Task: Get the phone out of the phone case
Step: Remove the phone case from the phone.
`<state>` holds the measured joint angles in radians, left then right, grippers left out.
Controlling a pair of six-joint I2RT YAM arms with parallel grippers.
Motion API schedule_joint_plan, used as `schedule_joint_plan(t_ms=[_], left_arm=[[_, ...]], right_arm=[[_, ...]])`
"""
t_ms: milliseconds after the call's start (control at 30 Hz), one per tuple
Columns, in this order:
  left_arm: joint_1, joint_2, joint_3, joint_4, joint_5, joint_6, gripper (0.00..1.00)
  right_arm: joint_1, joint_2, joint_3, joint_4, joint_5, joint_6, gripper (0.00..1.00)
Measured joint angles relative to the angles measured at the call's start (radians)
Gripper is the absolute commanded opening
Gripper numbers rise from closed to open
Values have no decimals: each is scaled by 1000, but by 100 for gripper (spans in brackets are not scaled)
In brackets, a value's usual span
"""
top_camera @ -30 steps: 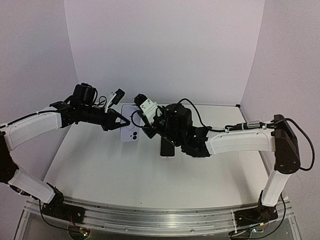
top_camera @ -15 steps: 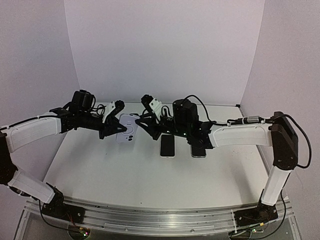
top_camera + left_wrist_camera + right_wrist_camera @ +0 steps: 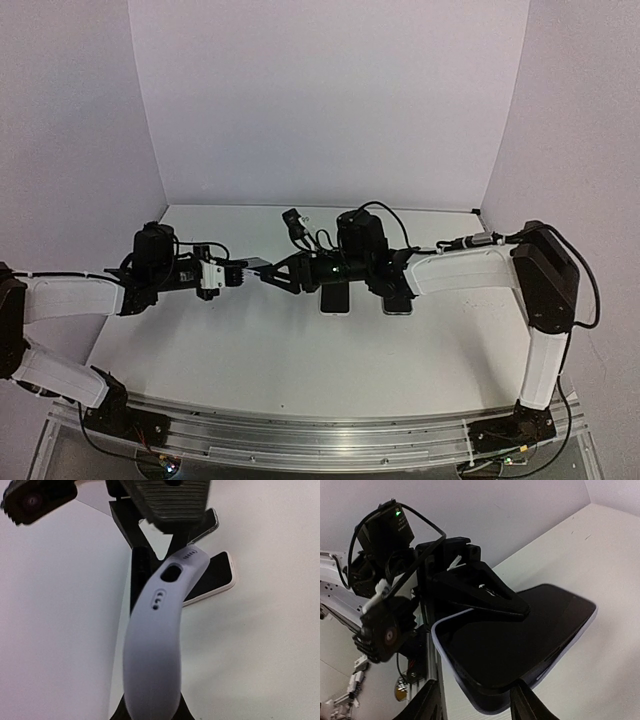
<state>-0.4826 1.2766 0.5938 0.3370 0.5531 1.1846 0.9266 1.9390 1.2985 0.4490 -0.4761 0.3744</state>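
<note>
Now right claw [image 3: 475,700] opened at phone case [image 3: 155,645]; left claw [image 3: 242,271] lower.

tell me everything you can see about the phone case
The phone case is pale lavender and looks like soft silicone. From the left wrist it shows edge-on and bowed, with an oval cutout and small holes near its end. A glossy black face fills the rim, likely the phone. The left fingers pinch it; the right fingers stand apart either side of its near end, contact unclear.

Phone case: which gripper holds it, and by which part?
The left gripper clamps the lavender phone case by one edge; the right gripper stands open, holding nothing.
</note>
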Motion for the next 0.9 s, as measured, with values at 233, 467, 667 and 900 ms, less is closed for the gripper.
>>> schedule_joint_plan(t_ms=[233,467,667,900], left_arm=[[9,6,-133,241,-26,301,0],[11,19,-181,375,-13,489,0],[22,53,-184,461,-6,598,0],[28,95,-184,533,-2,657,0]], right_arm=[[-26,116,66,53,-143,311,47],[-41,174,87,149,-204,539,39],[-58,235,147,198,-233,669,27],[-72,280,188,217,-252,736,20]])
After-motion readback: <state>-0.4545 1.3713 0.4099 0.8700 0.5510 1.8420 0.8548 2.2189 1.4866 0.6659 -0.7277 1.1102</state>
